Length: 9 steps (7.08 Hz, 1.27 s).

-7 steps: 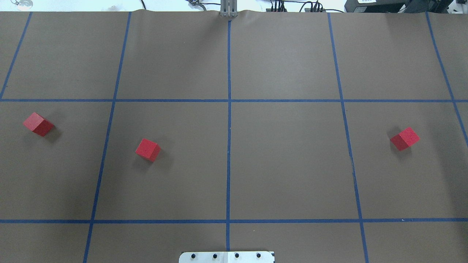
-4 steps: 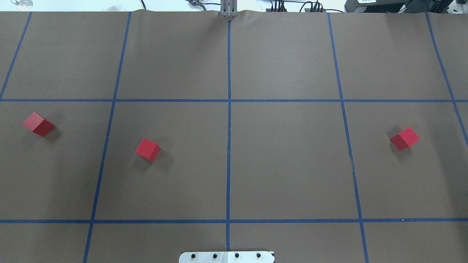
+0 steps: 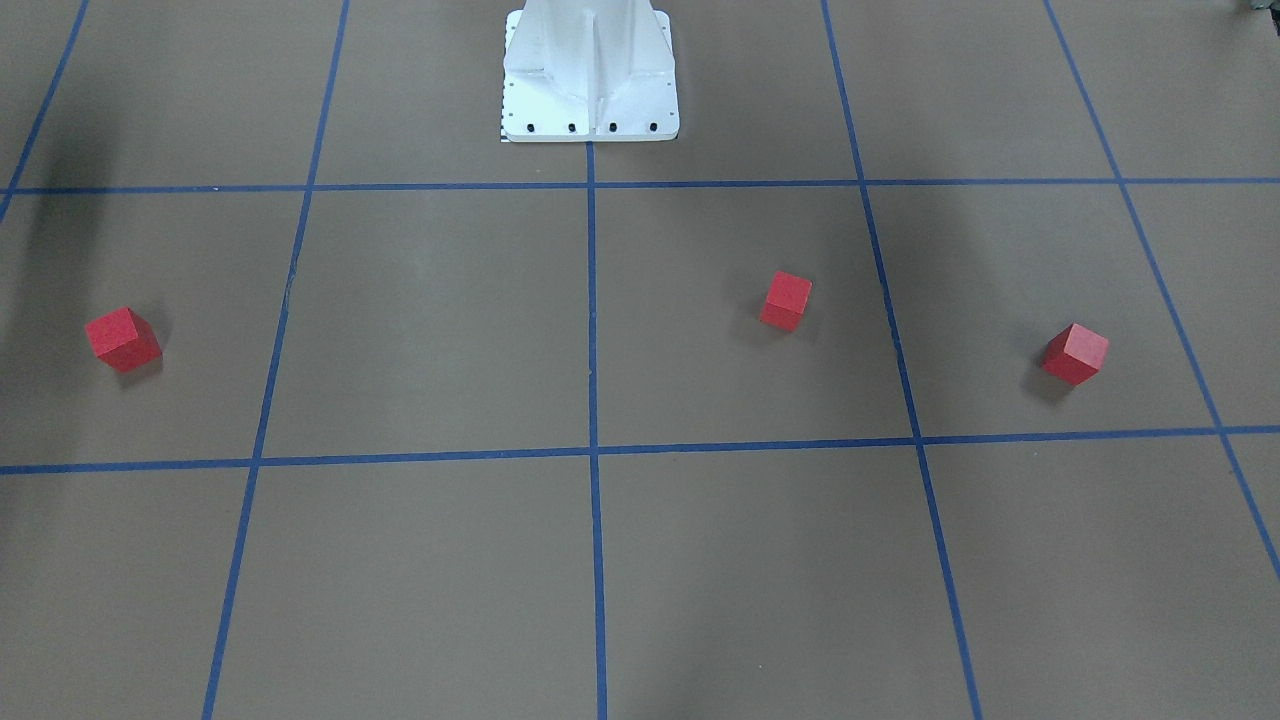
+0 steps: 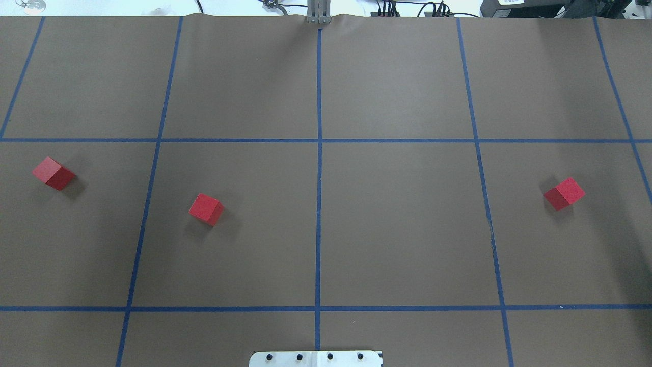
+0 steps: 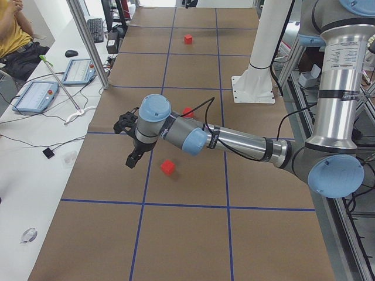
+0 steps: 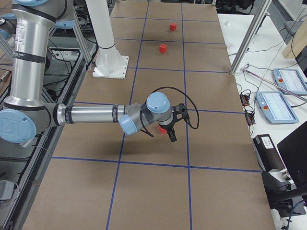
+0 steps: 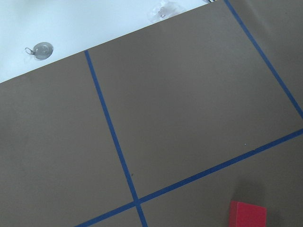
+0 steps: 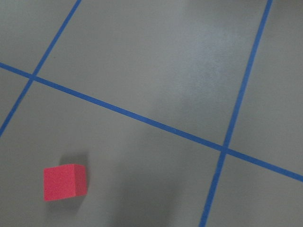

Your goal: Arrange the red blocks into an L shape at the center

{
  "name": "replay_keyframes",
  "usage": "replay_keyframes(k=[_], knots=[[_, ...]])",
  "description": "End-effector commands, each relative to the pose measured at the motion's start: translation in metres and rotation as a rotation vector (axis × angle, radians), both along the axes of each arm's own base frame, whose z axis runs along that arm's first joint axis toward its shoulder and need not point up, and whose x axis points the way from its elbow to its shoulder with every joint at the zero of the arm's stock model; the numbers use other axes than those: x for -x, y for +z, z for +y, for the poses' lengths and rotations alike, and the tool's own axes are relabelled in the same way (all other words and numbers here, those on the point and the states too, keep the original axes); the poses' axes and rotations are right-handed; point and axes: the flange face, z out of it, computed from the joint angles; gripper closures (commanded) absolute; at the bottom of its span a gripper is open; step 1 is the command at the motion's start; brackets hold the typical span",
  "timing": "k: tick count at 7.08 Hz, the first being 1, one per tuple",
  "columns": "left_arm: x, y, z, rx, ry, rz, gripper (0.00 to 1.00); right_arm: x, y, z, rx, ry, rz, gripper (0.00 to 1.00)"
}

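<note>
Three red blocks (image 4: pixel 206 209) lie scattered, well apart from the center (image 4: pixel 336 214). The left tool (image 5: pixel 131 159) and right tool (image 6: pixel 171 136) hover near blocks; both are open. We should square each tool to the block faces before descending.

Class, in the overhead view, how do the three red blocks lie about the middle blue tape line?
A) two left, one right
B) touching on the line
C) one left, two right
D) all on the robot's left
A: the outer block and the inner block sit left of the middle line, the third block right of it.
</note>
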Motion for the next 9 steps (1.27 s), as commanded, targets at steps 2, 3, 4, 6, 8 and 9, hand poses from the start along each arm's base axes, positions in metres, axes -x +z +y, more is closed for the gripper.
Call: replay_keyframes(k=[2,3,4,6,8,9], knots=[[-0.012,-0.002,-0.001,-0.011,0.024,0.001,0.00,0.127,0.004,0.011,0.079,-0.011,0.106,0.01],[-0.013,-0.002,-0.001,-0.011,0.025,0.001,0.00,0.148,0.007,0.017,0.071,-0.036,0.133,0.01],[-0.013,-0.003,-0.003,-0.013,0.023,0.000,0.00,0.165,0.006,0.023,0.043,-0.068,0.125,0.01],[-0.013,-0.005,-0.004,-0.017,0.024,-0.001,0.00,0.187,0.009,0.018,0.018,-0.108,0.128,0.01],[-0.013,-0.006,-0.004,-0.018,0.024,0.000,0.00,0.205,0.015,-0.003,-0.008,-0.140,0.135,0.01],[-0.013,-0.006,-0.004,-0.018,0.024,-0.001,0.00,0.204,0.021,-0.002,-0.009,-0.148,0.142,0.01]])
